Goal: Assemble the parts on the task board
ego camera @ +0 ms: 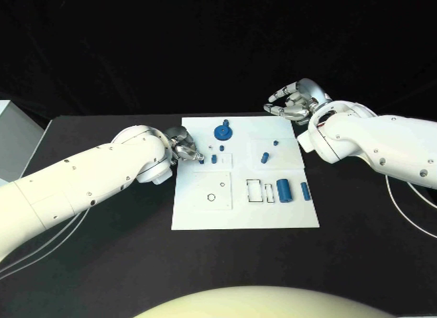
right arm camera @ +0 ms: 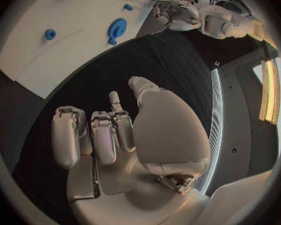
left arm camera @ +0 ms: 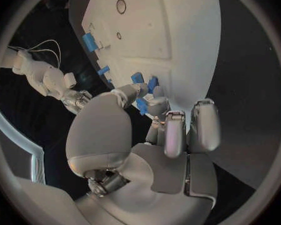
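Observation:
The white task board (ego camera: 276,215) lies mid-table. My left hand (ego camera: 185,147) rests at its left edge, and in the left wrist view the left hand (left arm camera: 159,130) pinches a small blue part (left arm camera: 142,105) between thumb and a finger, just above the board (left arm camera: 172,30). Two more small blue pegs (left arm camera: 137,77) stand close beyond it. A round blue part (ego camera: 223,131) sits at the board's far side, and blue cylinders (ego camera: 285,189) lie beside empty slots at its right. My right hand (ego camera: 295,103) hovers past the far right corner, fingers curled in, holding nothing; its curled fingers (right arm camera: 93,135) show over black table.
A white box (ego camera: 3,132) stands at the table's left edge. Thin cables (ego camera: 410,205) trail off the right arm. Two holes (ego camera: 211,190) mark the board's near left. Black table surrounds the board.

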